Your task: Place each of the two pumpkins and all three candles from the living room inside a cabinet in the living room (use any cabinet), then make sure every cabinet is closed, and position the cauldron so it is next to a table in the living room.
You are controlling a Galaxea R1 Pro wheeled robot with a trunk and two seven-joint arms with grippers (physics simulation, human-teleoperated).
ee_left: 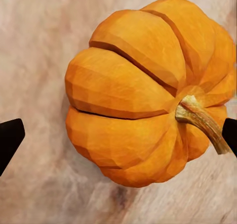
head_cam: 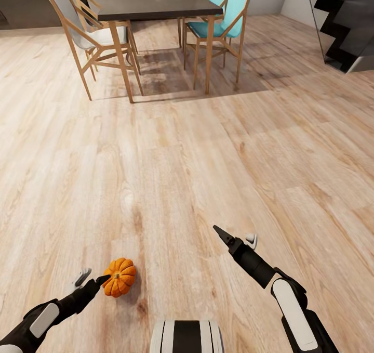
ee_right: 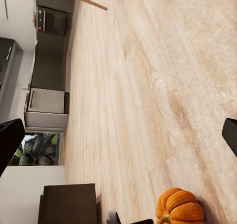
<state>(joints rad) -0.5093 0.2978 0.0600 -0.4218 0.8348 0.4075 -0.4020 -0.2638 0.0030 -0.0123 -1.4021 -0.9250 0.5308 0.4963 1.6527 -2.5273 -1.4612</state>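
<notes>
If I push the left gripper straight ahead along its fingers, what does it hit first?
The pumpkin. It sits dead ahead between the open left gripper's fingers, lying on the wooden floor; depth is unclear, but it looks very close.

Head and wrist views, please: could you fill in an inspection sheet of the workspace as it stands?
Surface: pale wood floor, bare near the arms.
Job's things: one pumpkin on the floor, stem sideways; cabinets along a wall; candles, cauldron: nothing seen.
Clutter: nothing seen.
Grippers: left gripper open, fingers straddling the pumpkin; right gripper open, holding nothing.
Cables: nothing seen.
Surroundings: dark-topped table with wooden chairs ahead; black stairs far right.
</notes>
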